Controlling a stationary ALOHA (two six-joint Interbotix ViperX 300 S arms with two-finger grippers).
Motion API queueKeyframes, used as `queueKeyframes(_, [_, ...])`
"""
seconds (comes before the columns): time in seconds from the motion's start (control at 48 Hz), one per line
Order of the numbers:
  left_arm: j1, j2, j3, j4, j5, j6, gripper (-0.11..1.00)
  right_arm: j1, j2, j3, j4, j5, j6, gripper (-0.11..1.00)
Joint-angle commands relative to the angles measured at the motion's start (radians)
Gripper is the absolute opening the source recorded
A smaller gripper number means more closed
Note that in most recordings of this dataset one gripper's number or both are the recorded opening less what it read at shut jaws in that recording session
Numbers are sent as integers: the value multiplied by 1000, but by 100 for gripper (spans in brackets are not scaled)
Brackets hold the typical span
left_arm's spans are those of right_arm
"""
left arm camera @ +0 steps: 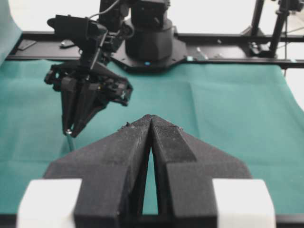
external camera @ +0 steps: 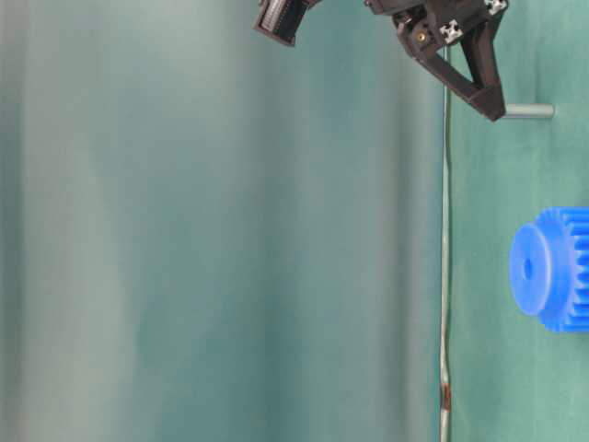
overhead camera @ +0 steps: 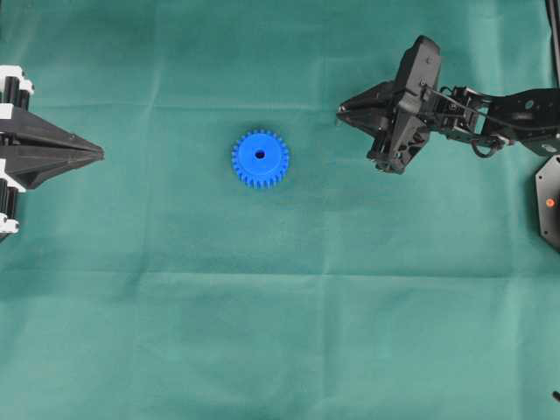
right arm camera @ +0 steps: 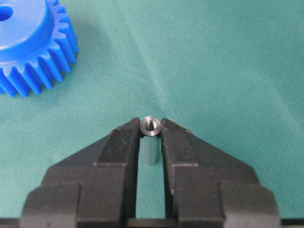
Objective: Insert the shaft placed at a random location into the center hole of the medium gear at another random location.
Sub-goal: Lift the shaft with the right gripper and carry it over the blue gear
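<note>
A: Where is the shaft found?

B: It is seen standing upright on the green cloth of the bench, between the fingertips of the right gripper. In the right wrist view both fingertips are pressed against its sides, so the shaft is judged to be clamped. In the table-level view one end is at the fingertips and the other reaches the cloth, so it is not judged to be lifted yet.

A: And the medium gear?

B: It is laid flat on the cloth near the middle of the bench, hub upward. Its center hole is open and nothing is seated in it. The gear is well apart from the shaft, toward the left arm's side.

A: What is noted of the left gripper?

B: It is closed on nothing, its fingertips pressed together, and it is kept at its own edge of the bench, away from the gear.

A: How far along is the task judged to be?

B: The grasp appears made. The lift, the carry over to the gear, the lining-up above the hole and the insertion are all left to be done.
</note>
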Motion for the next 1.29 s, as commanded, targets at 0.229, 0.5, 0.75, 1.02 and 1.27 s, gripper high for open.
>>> queueKeyframes(0.229, [0, 5, -25, 2, 8, -9, 0, 8, -35, -28, -3, 8, 6, 14])
queueKeyframes(0.5, [2, 2, -25, 2, 12, -11, 0, 20, -206, -72, -3, 199, 6, 14])
queueKeyframes(0.75, [2, 2, -25, 2, 12, -11, 0, 46, -275, -107, -5, 293, 6, 14])
queueKeyframes(1.02, [2, 2, -25, 2, 12, -14, 0, 55, -262, -118, -3, 291, 6, 14])
queueKeyframes(1.27, [2, 2, -25, 2, 12, -18, 0, 123, -187, -201, 3, 284, 11, 14])
